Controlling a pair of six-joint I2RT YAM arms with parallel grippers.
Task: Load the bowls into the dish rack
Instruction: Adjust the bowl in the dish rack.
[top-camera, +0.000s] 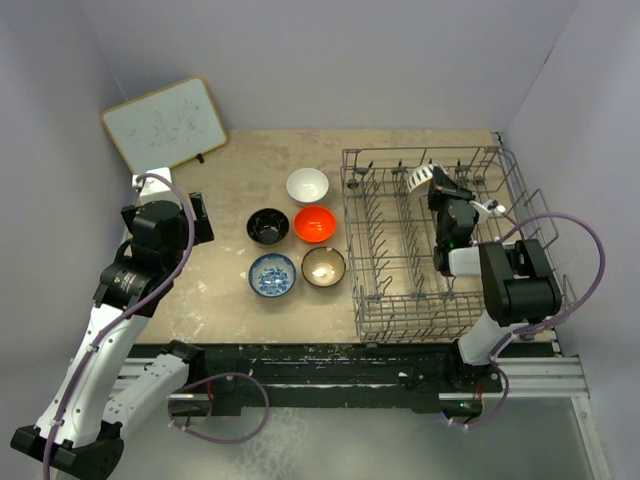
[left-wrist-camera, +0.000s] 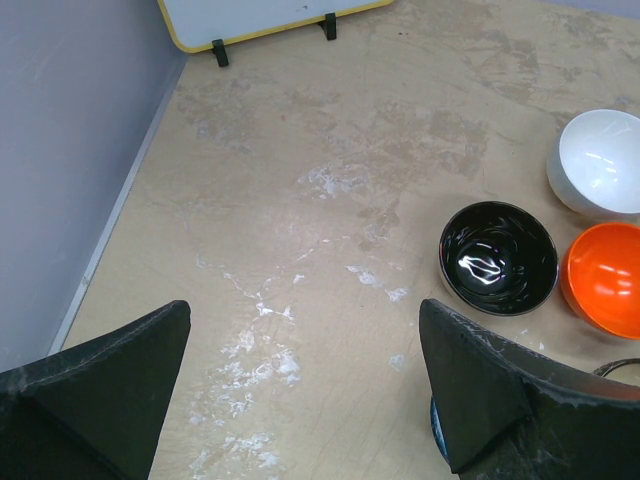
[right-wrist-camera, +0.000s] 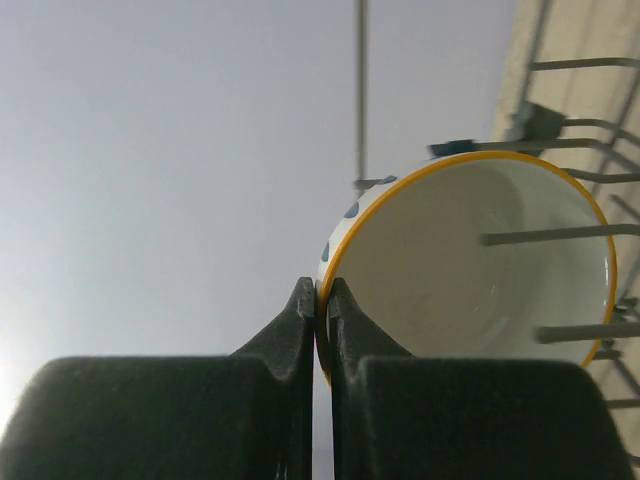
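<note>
Five bowls stand on the table left of the grey wire dish rack (top-camera: 385, 240): white (top-camera: 307, 185), glossy black (top-camera: 268, 226), orange-red (top-camera: 315, 223), blue-and-white (top-camera: 272, 274), and brown with cream inside (top-camera: 323, 266). My right gripper (right-wrist-camera: 322, 290) is shut on the rim of a cream bowl (right-wrist-camera: 480, 270) with a yellow edge and blue spots. It holds the bowl tilted on its side among the rack's far tines (top-camera: 420, 176). My left gripper (left-wrist-camera: 305, 400) is open and empty over bare table. The black bowl (left-wrist-camera: 498, 257), white bowl (left-wrist-camera: 600, 160) and orange-red bowl (left-wrist-camera: 608, 277) lie to its right.
A whiteboard (top-camera: 165, 122) with a yellow frame leans at the far left corner; its feet show in the left wrist view (left-wrist-camera: 260, 15). Grey walls close in the left, back and right. Rack tines (right-wrist-camera: 560, 232) cross in front of the held bowl.
</note>
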